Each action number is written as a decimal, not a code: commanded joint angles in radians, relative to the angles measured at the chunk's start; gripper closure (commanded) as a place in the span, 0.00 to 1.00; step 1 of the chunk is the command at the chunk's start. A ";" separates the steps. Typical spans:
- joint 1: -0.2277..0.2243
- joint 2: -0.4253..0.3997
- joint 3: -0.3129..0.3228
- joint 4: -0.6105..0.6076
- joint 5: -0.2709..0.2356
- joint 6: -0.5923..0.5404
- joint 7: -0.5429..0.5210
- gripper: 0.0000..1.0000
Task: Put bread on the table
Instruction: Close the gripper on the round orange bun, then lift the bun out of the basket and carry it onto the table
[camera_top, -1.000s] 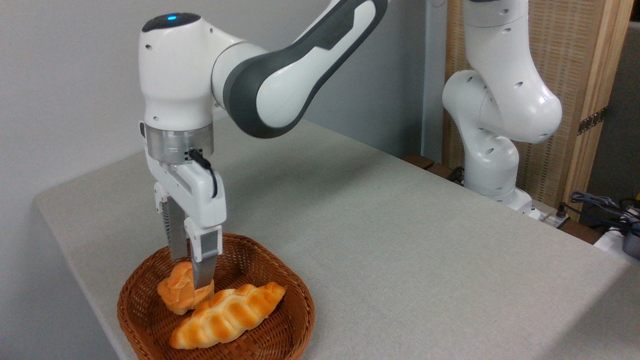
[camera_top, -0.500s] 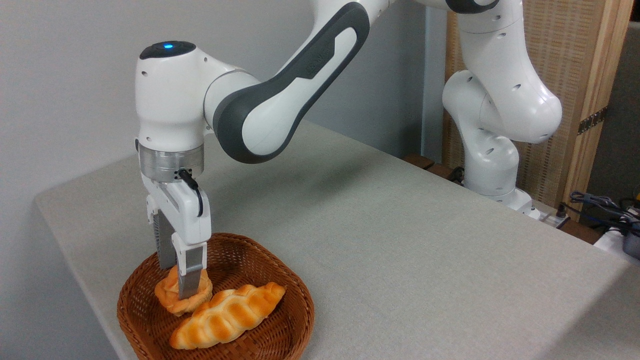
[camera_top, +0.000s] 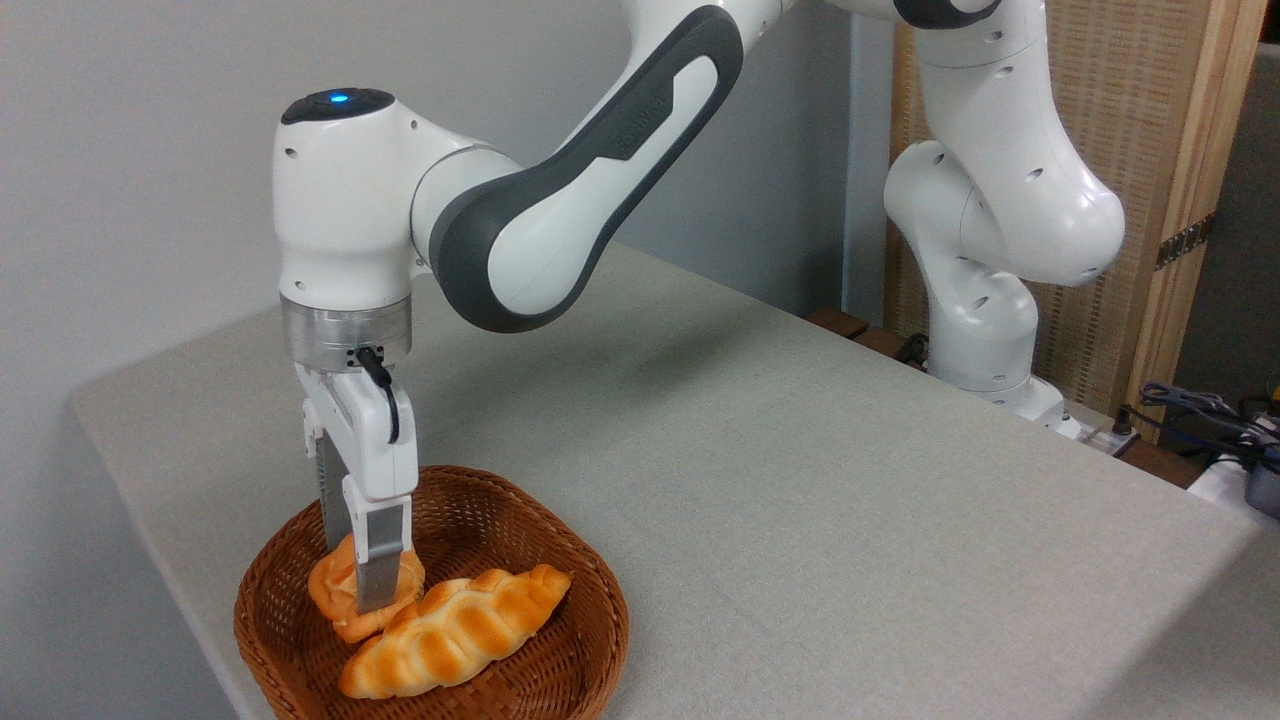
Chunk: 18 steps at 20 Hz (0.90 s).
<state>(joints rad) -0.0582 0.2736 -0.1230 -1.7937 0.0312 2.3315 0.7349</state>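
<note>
One small round bun (camera_top: 340, 598) sits in your wicker basket (camera_top: 560, 560), touching the braided loaf (camera_top: 455, 630) beside it. Your gripper (camera_top: 360, 585) points straight down, fingers open at the bun. Basket rests near the table (camera_top: 800, 480) corner.

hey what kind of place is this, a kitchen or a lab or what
Most likely a robotics lab or test room, not a kitchen: a robot arm mounted beside a bare grey table, loose cables at the right, and plain walls.
</note>
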 joint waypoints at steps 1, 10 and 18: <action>0.011 0.004 -0.010 0.000 0.009 0.023 0.012 0.66; 0.012 0.001 -0.010 0.000 0.003 0.022 0.012 0.64; 0.012 -0.089 0.006 0.022 -0.010 -0.145 0.000 0.64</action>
<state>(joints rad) -0.0485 0.2496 -0.1230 -1.7781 0.0308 2.2982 0.7383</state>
